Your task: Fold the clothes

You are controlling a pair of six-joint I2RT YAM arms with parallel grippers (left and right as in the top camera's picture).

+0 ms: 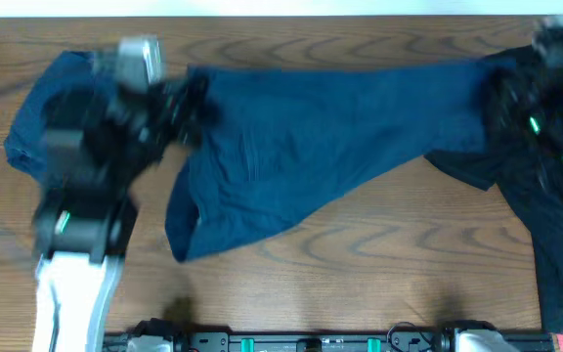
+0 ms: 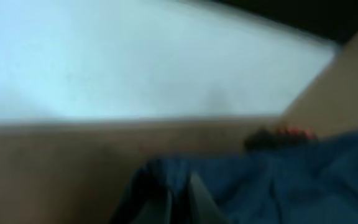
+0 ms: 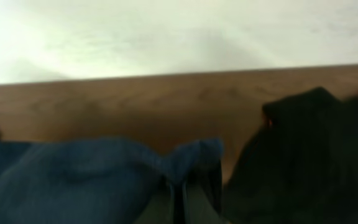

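Note:
A dark navy-blue trouser-like garment [image 1: 301, 137] is stretched in the air above the wooden table, its lower part sagging toward the front. My left gripper [image 1: 192, 103] is shut on its left end; in the left wrist view the fingers [image 2: 201, 200] pinch blue cloth [image 2: 291, 180]. My right gripper [image 1: 504, 83] is shut on the right end, where the right wrist view shows a bunched blue corner [image 3: 191, 155] above the closed fingers [image 3: 166, 202]. The arms and wrist views are blurred.
Another navy piece [image 1: 32, 127] lies under my left arm at the far left. A black garment [image 1: 545, 215] spreads along the right edge, dark [image 3: 303, 155] beside my right gripper. A white strip [image 1: 262, 8] runs past the table's far edge. Arm bases [image 1: 311, 342] line the front.

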